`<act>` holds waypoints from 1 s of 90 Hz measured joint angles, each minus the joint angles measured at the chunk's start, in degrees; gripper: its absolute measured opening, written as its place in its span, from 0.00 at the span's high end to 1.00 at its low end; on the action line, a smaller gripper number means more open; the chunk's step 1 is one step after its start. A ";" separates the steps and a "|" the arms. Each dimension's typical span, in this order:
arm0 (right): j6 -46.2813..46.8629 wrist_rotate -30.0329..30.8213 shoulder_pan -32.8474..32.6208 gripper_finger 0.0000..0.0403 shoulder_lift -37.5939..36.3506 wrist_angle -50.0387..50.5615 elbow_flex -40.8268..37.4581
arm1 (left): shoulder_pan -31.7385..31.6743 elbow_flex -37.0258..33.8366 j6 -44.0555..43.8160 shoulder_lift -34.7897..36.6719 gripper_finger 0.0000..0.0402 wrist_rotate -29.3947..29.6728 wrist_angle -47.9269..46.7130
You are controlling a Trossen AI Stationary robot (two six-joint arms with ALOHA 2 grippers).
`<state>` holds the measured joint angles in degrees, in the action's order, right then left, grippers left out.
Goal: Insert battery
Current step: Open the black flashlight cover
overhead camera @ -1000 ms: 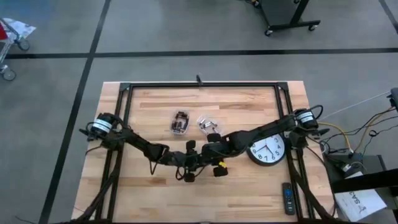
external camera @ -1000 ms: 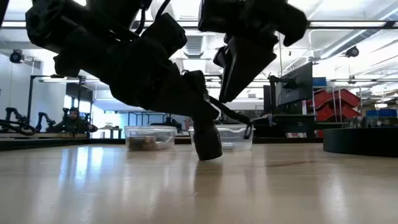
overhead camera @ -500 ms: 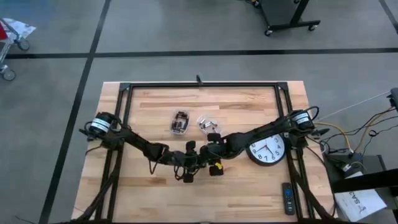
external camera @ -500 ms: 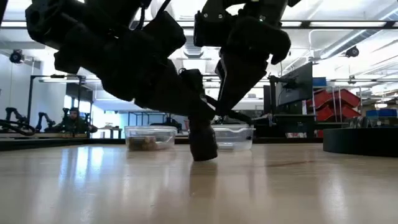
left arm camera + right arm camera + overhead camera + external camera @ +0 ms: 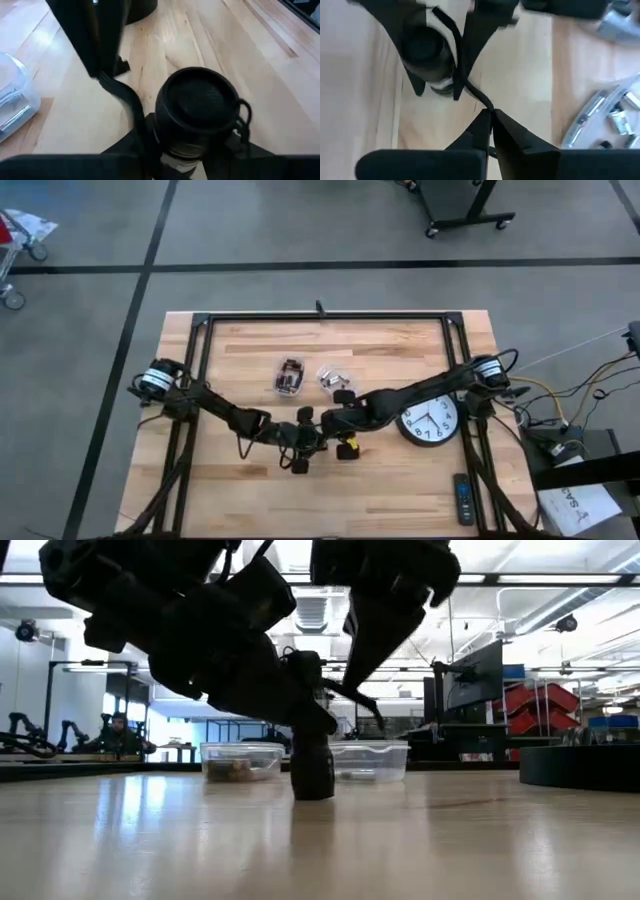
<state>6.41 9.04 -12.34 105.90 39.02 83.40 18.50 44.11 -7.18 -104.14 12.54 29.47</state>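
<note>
Roughly at the desk's (image 5: 240, 490) middle, the left hand (image 5: 299, 459) is closed around a stubby black torch (image 5: 312, 768), which it holds upright with the base on the wood and the round cap (image 5: 197, 105) facing up. The torch looks rigid and fairly heavy for its size, with a smooth barrel that could twist in the fingers, so a firm hold low on the body suits it. Just beside it, the right hand (image 5: 490, 117) is pinched shut on the thin strap (image 5: 465, 82) that runs off the torch. The strap is limp and will give no leverage on the cap.

Beyond both hands stand two clear tubs: one (image 5: 289, 377) holds dark parts, the other (image 5: 335, 380) small silvery cylinders (image 5: 620, 117), probably the batteries. They would be hard, light, slick and apt to roll, so they are best gripped across the middle. Something yellow (image 5: 350, 448) sits close under the right hand; I cannot tell what it is. Off to the right hand's outer side lies a wall clock (image 5: 432, 420), and nearer the desk's front edge a remote (image 5: 462, 498), both well clear. The arms themselves crowd the route to the tubs
</note>
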 joint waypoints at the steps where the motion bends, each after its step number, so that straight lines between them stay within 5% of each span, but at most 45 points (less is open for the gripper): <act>1: -0.10 0.16 0.00 1.00 -0.20 -0.03 0.09 | 0.00 0.01 0.00 -0.02 0.76 0.00 0.03; 28: -2.88 4.09 -1.13 1.00 -5.49 -0.69 1.62 | -0.18 0.05 0.04 -0.08 0.75 -0.01 -0.10; 50: -3.77 -8.07 -5.78 1.00 -7.34 -0.01 1.37 | -1.50 0.03 0.26 -0.08 0.75 3.09 -0.57; 78: 7.87 -2.82 -8.12 1.00 -7.36 13.10 -0.18 | -2.75 0.00 1.71 -0.08 0.75 3.43 -0.68; 90: 8.57 -2.91 -8.04 0.92 -7.36 12.46 -0.33 | -2.75 0.00 1.73 -0.08 0.74 3.41 -0.76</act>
<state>14.98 6.13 -20.38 98.54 51.48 83.07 15.75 44.12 -5.45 -104.22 15.94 28.71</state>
